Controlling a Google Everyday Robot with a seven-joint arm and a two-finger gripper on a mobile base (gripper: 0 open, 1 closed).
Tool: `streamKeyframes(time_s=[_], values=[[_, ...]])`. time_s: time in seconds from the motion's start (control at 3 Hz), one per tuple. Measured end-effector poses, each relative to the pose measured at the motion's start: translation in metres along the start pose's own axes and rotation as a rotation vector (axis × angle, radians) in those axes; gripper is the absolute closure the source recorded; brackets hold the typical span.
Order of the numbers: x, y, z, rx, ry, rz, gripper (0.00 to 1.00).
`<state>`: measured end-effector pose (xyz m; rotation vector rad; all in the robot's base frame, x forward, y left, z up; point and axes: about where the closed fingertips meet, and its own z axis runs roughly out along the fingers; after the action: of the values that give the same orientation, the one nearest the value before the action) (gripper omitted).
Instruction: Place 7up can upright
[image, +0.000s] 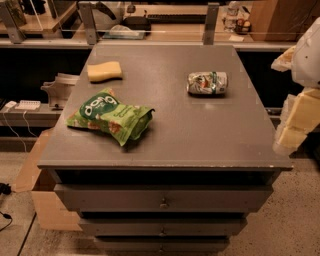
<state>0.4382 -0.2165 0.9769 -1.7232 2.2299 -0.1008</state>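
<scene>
The 7up can (207, 83) is a dented silvery-white can with green markings. It lies on its side on the grey cabinet top (200, 135), right of the middle and towards the back, with its long axis running left to right. My gripper (296, 122) shows as white and pale yellow parts at the right edge of the view. It is beyond the cabinet's right edge, to the right of the can and nearer the front, well apart from it. Nothing is seen in it.
A green snack bag (111, 117) lies at the front left of the top. A yellow sponge (104, 71) lies at the back left. Drawers (162, 199) sit below the front edge. A cardboard box (42, 195) stands on the floor at the left, and shelves with clutter run behind.
</scene>
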Motion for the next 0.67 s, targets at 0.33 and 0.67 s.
streamKeyframes(time_s=[0.33, 0.67], values=[[0.0, 0.0, 0.0, 0.0, 0.0, 0.0, 0.0], [-0.028, -0.026, 0.012, 0.004, 0.004, -0.071, 0.0]])
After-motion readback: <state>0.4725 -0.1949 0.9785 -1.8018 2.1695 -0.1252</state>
